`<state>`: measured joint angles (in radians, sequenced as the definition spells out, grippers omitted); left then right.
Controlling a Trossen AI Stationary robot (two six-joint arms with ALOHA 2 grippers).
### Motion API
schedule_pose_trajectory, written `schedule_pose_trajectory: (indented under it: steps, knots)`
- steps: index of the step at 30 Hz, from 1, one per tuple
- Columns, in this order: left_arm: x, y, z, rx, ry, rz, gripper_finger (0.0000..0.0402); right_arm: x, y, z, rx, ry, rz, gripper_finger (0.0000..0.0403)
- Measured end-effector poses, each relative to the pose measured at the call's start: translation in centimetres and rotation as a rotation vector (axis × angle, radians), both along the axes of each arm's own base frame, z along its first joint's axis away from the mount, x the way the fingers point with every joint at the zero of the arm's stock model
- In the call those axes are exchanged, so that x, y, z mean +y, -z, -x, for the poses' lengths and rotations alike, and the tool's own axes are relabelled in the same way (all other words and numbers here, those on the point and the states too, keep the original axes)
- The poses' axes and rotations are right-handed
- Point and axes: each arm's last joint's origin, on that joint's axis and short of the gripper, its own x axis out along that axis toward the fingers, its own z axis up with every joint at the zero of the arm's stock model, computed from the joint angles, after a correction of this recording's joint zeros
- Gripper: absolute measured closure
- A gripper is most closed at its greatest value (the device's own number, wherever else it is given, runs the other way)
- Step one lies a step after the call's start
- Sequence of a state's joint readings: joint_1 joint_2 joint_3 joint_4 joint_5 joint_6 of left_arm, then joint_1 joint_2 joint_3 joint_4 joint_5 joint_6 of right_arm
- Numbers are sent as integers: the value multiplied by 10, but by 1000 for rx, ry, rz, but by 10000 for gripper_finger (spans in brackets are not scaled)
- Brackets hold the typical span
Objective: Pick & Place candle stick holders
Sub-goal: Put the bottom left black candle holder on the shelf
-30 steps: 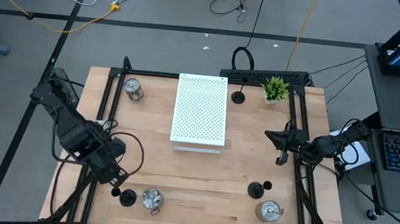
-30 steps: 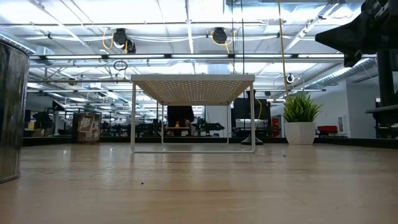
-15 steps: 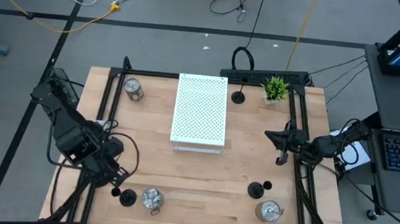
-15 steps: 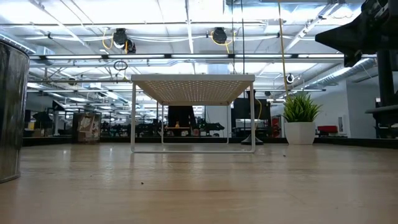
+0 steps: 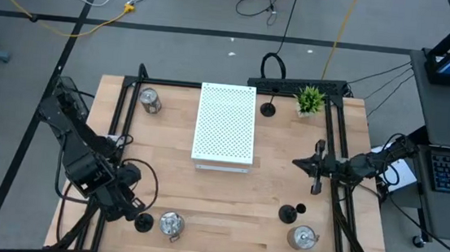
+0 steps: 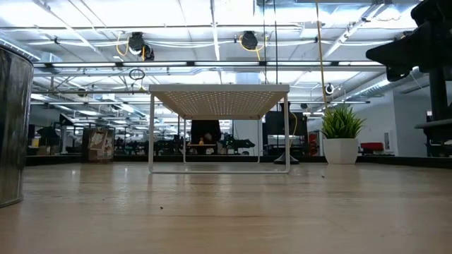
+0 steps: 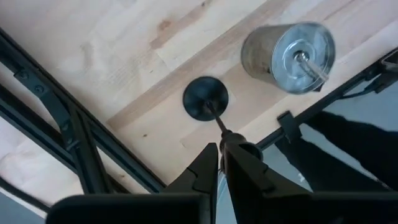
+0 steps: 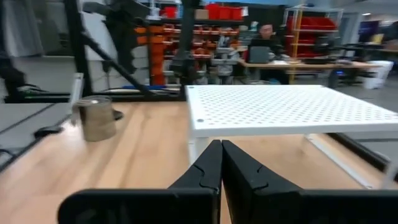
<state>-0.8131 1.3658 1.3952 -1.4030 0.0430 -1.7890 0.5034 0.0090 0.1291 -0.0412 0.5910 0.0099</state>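
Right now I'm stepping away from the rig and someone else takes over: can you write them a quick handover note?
Left gripper: shut, at the top of the front-left black holder; whether it grips it is unclear.
Right gripper: shut, empty, above the table's right part.
Holders: silver one beside that black one; a black and silver pair front right; silver back left; black at the back.
Done: nothing visibly placed; white board is bare.
Left: all six.
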Motion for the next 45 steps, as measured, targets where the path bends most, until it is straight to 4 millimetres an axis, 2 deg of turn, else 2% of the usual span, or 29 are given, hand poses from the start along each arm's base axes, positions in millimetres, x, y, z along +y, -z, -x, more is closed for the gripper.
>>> schedule_pose_trajectory:
  steps: [5, 8, 14, 19, 24, 30, 45]
  knots:
    - [-2, 1, 0, 34, -24, 28, 367, 1, 0, 0, 4, -42, -2, 403]
    - [-3, 0, 0, 43, -53, 48, 353, 1, 0, 0, 4, -17, -2, 403]
    - [-4, 1, -1, 44, -82, 63, 283, -1, 0, 0, 3, 26, -2, 403]
    - [-6, 8, -1, 118, -75, 15, 223, -1, 0, 0, 3, 36, -6, 403]
    - [-14, 16, -6, 142, -26, -12, 185, -1, 0, 0, 2, 36, -21, 403]
    - [-21, 26, -11, 166, 10, -44, 177, -1, 0, 0, 1, 36, -21, 403]
    - [-27, 28, -9, 171, 24, -43, 176, -1, 0, 0, 1, 36, -21, 403]
